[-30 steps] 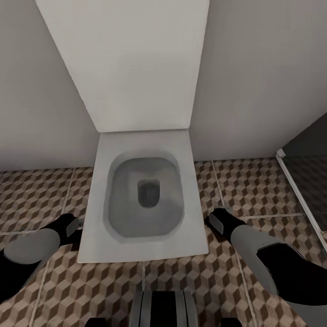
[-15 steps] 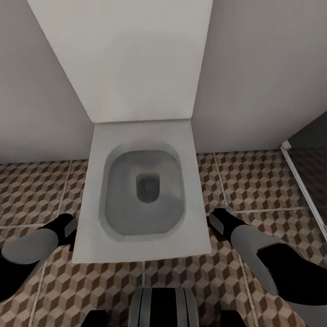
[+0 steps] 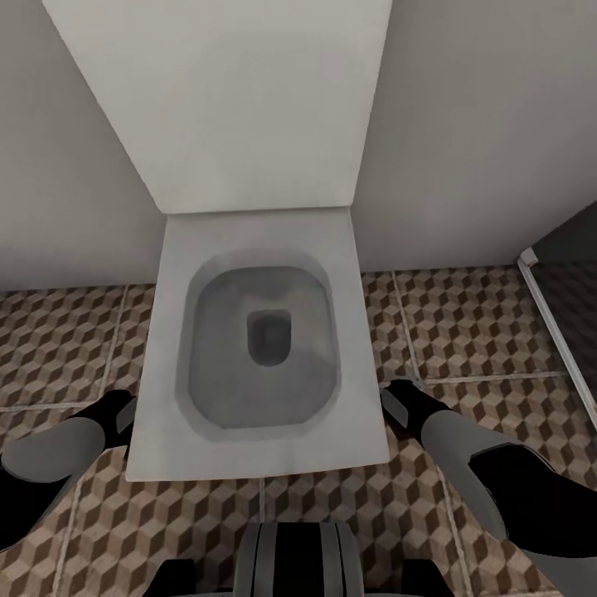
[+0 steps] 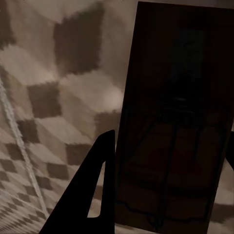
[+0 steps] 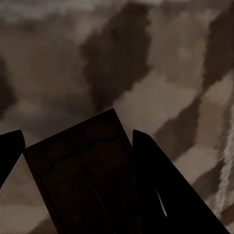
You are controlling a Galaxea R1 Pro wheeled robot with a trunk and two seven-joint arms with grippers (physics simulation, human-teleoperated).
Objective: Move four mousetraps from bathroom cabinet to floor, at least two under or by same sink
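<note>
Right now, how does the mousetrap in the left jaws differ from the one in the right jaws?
The left mousetrap shows nearly its whole face, thin wire parts visible; the right mousetrap shows one end, with faint lines. The left one has a finger along one long edge; the right one sits between two fingers. Both are dark brown slabs held over the cube-pattern bathroom floor.

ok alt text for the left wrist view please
A dark brown mousetrap, a flat wooden slab with thin wire parts, sits between the left gripper fingers, close to the camera. Behind it is blurred bathroom floor tiled in a brown, beige and white cube pattern.
</note>
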